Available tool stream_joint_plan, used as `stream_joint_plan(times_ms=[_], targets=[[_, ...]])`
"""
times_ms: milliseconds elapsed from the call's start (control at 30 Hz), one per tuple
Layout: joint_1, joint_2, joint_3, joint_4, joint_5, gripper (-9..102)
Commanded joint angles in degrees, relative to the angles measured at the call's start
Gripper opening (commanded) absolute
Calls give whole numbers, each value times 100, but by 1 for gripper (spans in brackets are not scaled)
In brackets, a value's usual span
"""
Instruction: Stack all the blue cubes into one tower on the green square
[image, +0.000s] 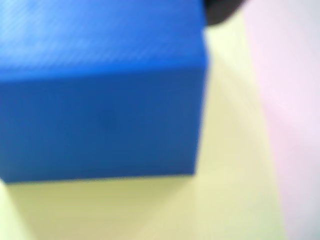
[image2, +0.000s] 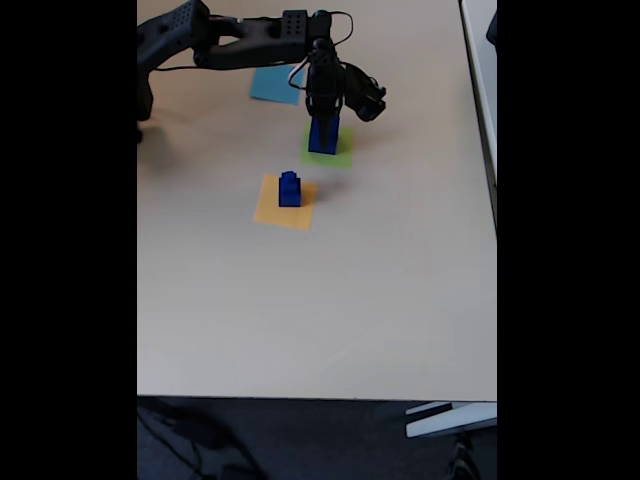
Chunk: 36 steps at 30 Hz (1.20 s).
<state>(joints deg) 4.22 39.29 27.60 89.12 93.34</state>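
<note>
1. Wrist view: a solid dark-blue cube (image: 100, 95) sits very close to the camera and covers most of the left and centre of the picture, blurred. Its lighter top face and darker front face meet at a level edge about a third of the way down.
2. Wrist view: beneath and to the right of that cube lies a flat, pale yellow-green paper surface (image: 235, 165). A pinkish-white strip of tabletop (image: 295, 100) runs down the right edge. A small dark shape shows at the top, right of the cube; what it is cannot be told.
3. Fixed view: a black jointed robot arm (image2: 240, 40) reaches from the upper left across a beige table (image2: 330, 300). Its claw (image2: 323, 125) points straight down over a flat light-green paper square (image2: 340, 155).
4. Fixed view: a dark-blue block sits directly under the claw, on the green square, touching or between the fingertips. Whether the claw is clenched on it or released cannot be told.
5. Fixed view: below and left of the green square, well apart from the claw, a small stepped dark-blue stack of cubes (image2: 289, 188) stands on a flat orange-yellow paper square (image2: 270, 212).
6. Fixed view: a flat light-blue paper square (image2: 272, 88) lies partly behind the arm, up and left of the green square.
</note>
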Motion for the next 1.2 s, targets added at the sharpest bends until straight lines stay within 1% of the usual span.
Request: stream_joint_plan(times_ms=[0,767,867,967,1167], targets=[[44,79,-334,-79,-44,34],[9,79,-343,-88,-79,34],[18,79,-352,-88,-123,37],[35,88,-387,-97,-229,43],[-9,88,-527,-123,-308,44]])
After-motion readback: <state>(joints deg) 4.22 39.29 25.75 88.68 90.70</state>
